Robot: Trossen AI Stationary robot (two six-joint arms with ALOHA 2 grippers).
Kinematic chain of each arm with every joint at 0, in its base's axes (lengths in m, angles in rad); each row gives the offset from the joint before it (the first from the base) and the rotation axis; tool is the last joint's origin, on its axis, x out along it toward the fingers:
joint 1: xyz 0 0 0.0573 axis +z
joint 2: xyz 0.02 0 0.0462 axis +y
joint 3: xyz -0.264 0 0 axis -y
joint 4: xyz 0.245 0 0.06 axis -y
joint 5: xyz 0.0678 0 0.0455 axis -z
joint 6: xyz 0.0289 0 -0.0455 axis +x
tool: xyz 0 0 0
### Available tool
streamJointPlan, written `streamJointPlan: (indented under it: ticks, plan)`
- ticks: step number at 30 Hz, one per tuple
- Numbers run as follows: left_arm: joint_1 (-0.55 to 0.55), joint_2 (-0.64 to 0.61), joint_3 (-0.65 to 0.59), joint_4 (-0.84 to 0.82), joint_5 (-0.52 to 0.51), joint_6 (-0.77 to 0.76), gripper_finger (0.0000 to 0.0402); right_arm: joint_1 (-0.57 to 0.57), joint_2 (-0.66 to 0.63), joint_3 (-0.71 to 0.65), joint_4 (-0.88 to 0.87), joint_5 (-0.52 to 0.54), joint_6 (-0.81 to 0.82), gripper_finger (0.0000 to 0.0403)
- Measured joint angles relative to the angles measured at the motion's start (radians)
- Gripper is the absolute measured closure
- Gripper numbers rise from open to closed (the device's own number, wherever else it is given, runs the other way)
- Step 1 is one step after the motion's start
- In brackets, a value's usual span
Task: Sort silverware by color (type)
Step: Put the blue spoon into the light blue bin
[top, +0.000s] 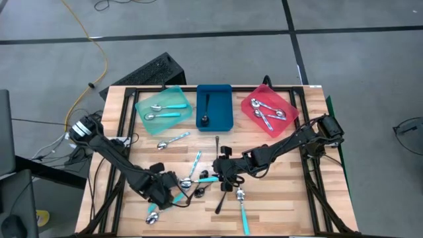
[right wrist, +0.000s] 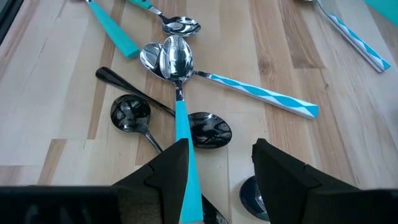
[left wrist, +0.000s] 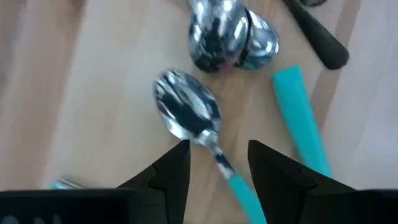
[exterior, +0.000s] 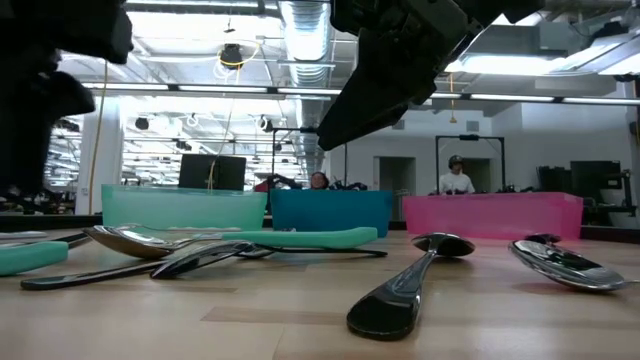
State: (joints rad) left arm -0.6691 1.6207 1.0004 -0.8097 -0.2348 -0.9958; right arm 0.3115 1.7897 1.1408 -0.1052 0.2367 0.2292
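Observation:
Spoons lie scattered on the near half of the wooden table [top: 277, 198]. My left gripper [top: 165, 192] is low over the near-left cluster, open. In its wrist view its fingertips [left wrist: 217, 165] stand on either side of the neck of a teal-handled spoon [left wrist: 186, 112] lying flat. My right gripper [top: 221, 173] hovers open over the middle cluster. In its wrist view [right wrist: 217, 168] a teal-handled spoon [right wrist: 182, 124] runs beside one finger, with two black spoons [right wrist: 208, 129] and a striped-handled spoon [right wrist: 261, 94] ahead. Teal-handled spoons [top: 165, 107] lie in the teal tray, a black spoon [top: 205, 109] in the blue tray, silver spoons [top: 268, 112] in the red tray.
The teal tray [top: 142, 104], blue tray [top: 225, 99] and red tray [top: 291, 106] stand in a row along the far edge. Loose spoons [top: 173, 140] lie between them and the grippers and near the front edge [top: 243, 215]. People show in the room beyond the table [exterior: 455, 175].

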Motion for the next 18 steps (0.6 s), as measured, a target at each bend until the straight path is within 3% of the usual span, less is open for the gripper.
streamJointPlan:
  ticks: [3,10,18]
  plan:
    - [0.000,0.018,0.004,0.003,0.059,-0.078,0.0255,0.000,0.000,0.000,-0.001,0.000,0.001,0.0205]
    - [-0.007,0.019,-0.051,0.009,0.074,-0.222,0.0255,-0.002,0.000,0.000,-0.006,0.000,0.001,0.0205]
    - [-0.007,0.014,-0.148,0.186,0.120,-0.283,0.0255,-0.013,0.000,0.000,-0.006,0.000,0.001,0.0205]
